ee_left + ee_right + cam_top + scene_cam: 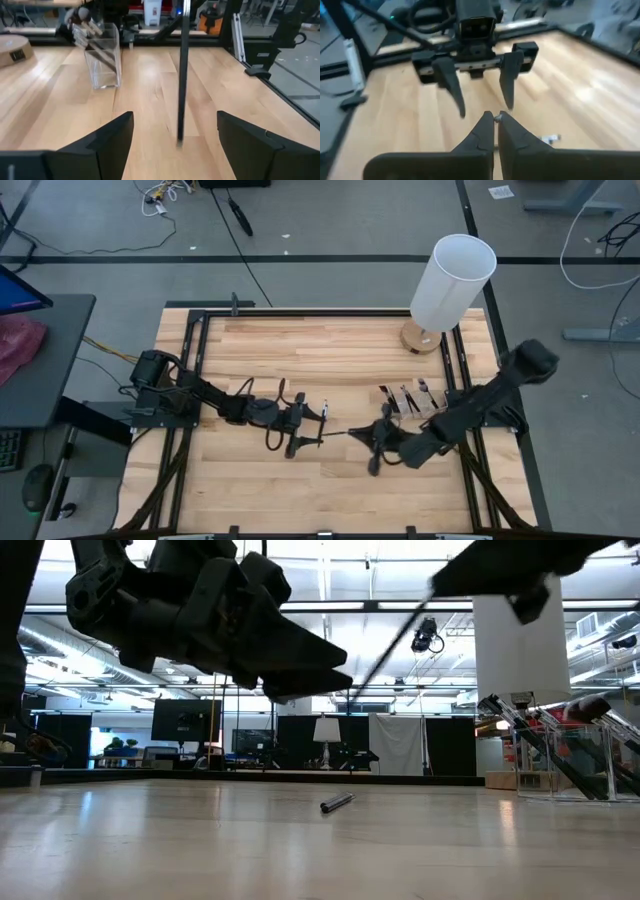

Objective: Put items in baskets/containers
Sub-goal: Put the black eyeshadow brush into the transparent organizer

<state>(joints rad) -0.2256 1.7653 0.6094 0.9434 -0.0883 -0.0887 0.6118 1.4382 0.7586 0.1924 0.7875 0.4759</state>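
The pale wooden slatted table (pixel 300 490) is carrying a tall white cylinder on a round wooden base (pixel 450 285) at its far right corner. Beside that cylinder, the small clear plastic holder (pixel 103 56) is keeping several thin dark brushes (pixel 82 22) leaning. Mid-table, the right gripper (pixel 494 120) is pinching one thin dark brush (pixel 183 75), while the left gripper (pixel 322 428) is hanging with fingers spread around its free end.
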